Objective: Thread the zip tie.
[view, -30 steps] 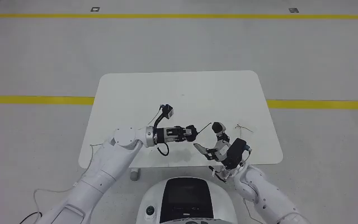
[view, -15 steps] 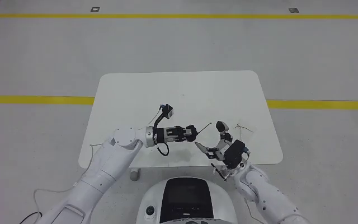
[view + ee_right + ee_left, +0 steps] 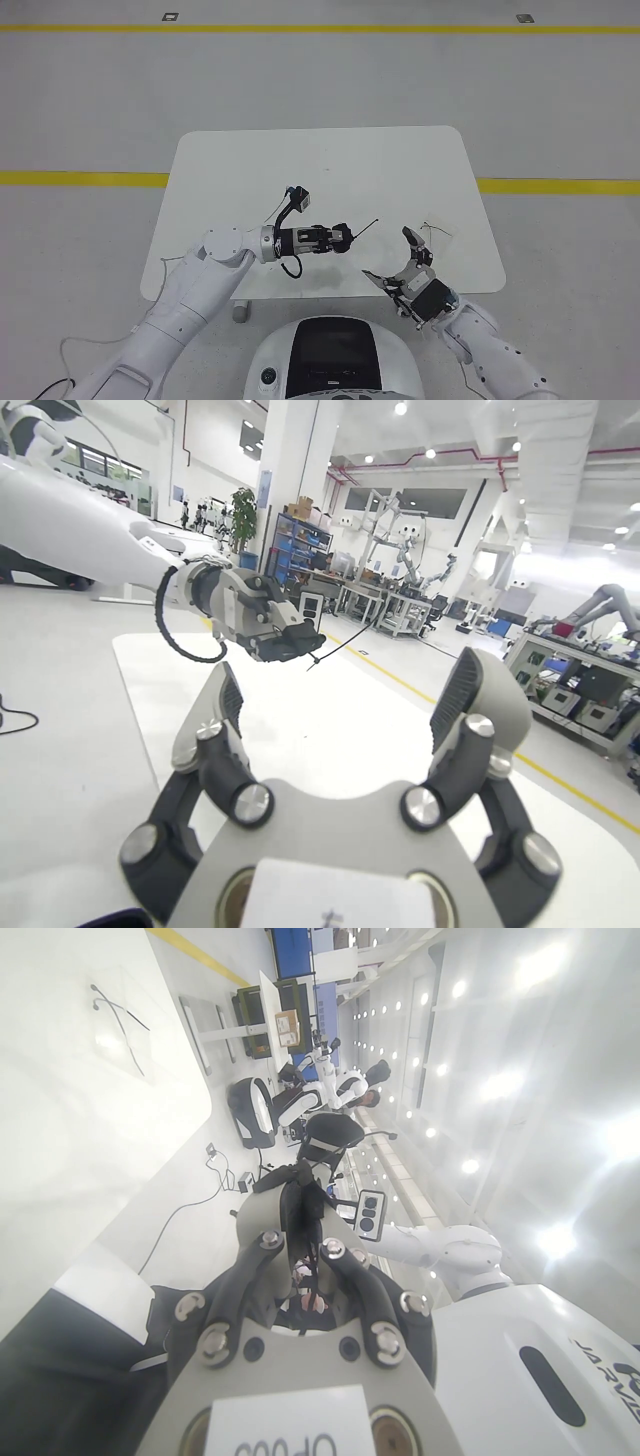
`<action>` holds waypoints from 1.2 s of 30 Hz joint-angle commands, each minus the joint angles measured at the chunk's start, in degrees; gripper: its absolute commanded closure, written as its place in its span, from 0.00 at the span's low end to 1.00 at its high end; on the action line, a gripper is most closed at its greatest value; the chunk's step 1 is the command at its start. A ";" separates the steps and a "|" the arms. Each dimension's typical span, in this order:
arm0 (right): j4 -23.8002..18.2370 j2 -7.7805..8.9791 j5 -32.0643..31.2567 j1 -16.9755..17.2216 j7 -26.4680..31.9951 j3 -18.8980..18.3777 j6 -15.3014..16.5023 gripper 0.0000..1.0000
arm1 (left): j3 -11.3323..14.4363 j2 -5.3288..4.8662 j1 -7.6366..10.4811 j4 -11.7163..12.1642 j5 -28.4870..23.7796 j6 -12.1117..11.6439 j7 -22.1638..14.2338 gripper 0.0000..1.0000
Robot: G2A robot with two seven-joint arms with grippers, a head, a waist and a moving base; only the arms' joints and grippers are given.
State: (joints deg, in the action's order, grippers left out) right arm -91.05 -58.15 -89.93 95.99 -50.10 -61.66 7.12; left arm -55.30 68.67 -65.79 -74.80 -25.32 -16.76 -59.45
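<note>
Pulled back toward the body and to the right, the right gripper (image 3: 392, 259) now stands apart from the tie (image 3: 366, 228), which it was close to a second ago. The left arm and the tie have kept their place.

From the top, the left arm reaches from the near left across the front part of the table (image 3: 300, 160), forearm about level, pointing right. The left gripper (image 3: 345, 237) is pressed together on the tie, which shows as a short dark line slanting out past the fingertips, off the table.

The right wrist view gives more. It looks across the table (image 3: 350, 720) at the left gripper (image 3: 302, 639) from the front: a short end of the tie (image 3: 345, 645) hangs below the pinched pads, and the long end rises away from them in the air.

In the left wrist view the left gripper (image 3: 299, 1180) has its dark pads tight together, and I cannot tell the tie from them.

Right of the tie, the right arm is bent close to the body, its gripper over the table's near edge and aimed at the left gripper. Its own view shows the right gripper (image 3: 347, 672) spread wide with nothing between the ribbed pads.

Farther right, thin strands (image 3: 432, 229) lie on the table, seen from the left wrist (image 3: 120, 1023) as crossed and curled.
</note>
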 commanded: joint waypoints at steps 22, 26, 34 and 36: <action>4.66 4.68 -0.02 -4.50 -8.34 4.58 -3.98 0.00 | 0.00 0.00 0.00 0.00 0.00 0.00 0.00 1.00; 6.33 6.33 -0.02 -6.32 -10.31 6.90 -5.43 0.00 | 0.00 0.00 0.00 0.00 0.00 0.00 0.00 1.00; 7.85 7.90 -0.02 -8.13 -12.03 10.06 -9.94 0.00 | 0.00 0.00 0.00 0.00 0.00 0.00 0.00 1.00; 8.02 8.20 -0.02 -8.57 -12.87 11.01 -10.78 0.00 | 0.00 0.00 0.00 0.00 0.00 0.00 0.00 1.00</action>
State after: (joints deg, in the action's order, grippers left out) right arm -83.10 -50.11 -89.95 87.65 -62.51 -51.15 -3.25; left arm -55.30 68.67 -65.79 -74.80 -25.32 -16.76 -59.45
